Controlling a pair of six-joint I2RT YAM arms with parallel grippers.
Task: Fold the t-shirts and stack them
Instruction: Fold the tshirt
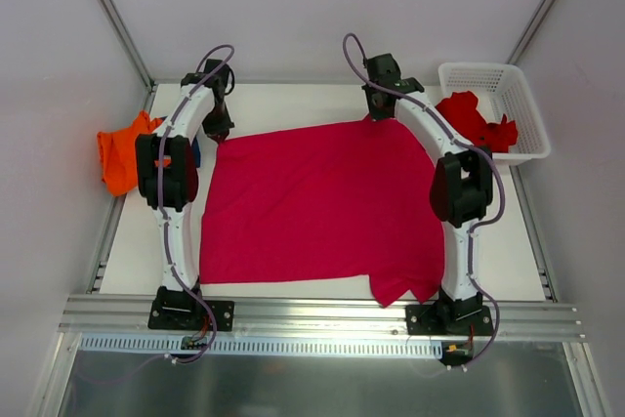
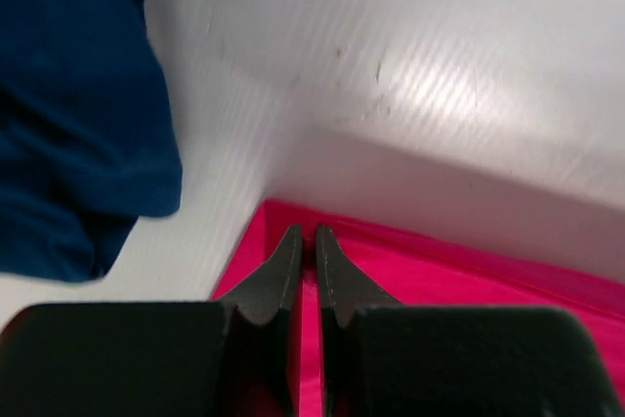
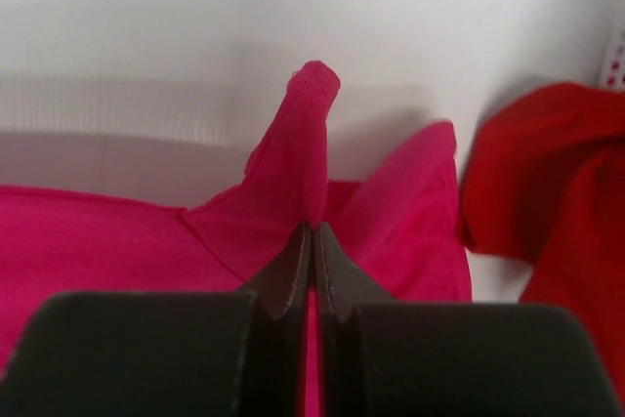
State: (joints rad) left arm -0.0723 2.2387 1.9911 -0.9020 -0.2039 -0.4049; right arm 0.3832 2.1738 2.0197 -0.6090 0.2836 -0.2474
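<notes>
A pink t-shirt lies spread flat across the middle of the table. My left gripper is at its far left corner, jaws shut on the pink cloth there. My right gripper is at its far right corner, jaws shut on a pinch of the pink t-shirt that stands up above the fingertips. A red t-shirt lies crumpled in the white basket; it also shows in the right wrist view. An orange t-shirt lies bunched at the table's left edge.
A blue cloth lies beside the left gripper, mostly hidden behind the left arm in the top view. The white basket stands at the back right corner. Walls enclose the table on the left, back and right.
</notes>
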